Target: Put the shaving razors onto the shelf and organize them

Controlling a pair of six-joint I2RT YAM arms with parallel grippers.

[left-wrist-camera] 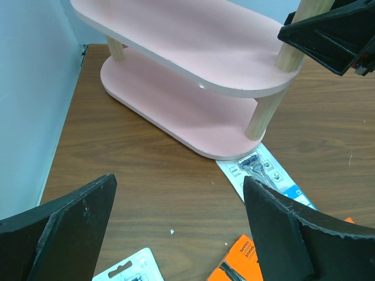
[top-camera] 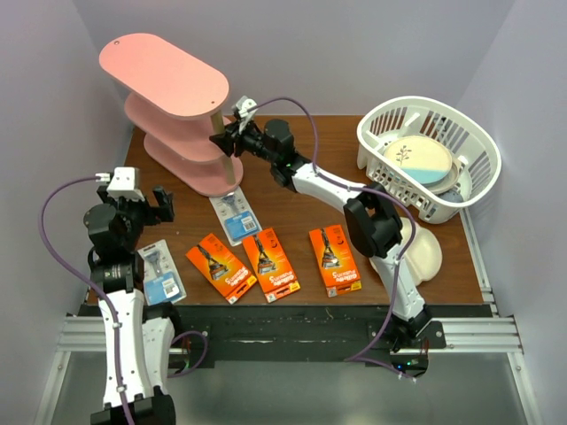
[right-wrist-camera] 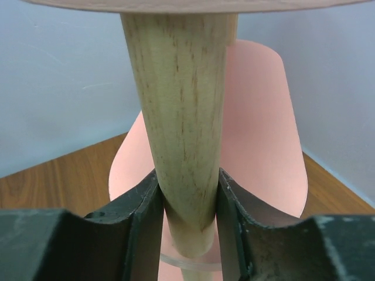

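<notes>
The right gripper [right-wrist-camera: 188, 202] is clamped around a wooden post [right-wrist-camera: 179, 88] of the pink shelf [top-camera: 164, 66], apparently to reposition it. The left gripper [left-wrist-camera: 179, 216] hangs wide open and empty. All five razor packs lie on the table [top-camera: 292, 217], and one white-blue pack [top-camera: 234, 217] touches the shelf's base. The next move calls for shifting the shelf gently without tipping it.

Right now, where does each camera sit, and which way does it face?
Top: above and behind both arms, looking down on the shelf and razor packs.
Left wrist: behind the open left hand, looking toward the shelf.
Right wrist: behind the right hand, which grips a wooden post.
Shared: both wrist views show the right hand on that post.
</notes>
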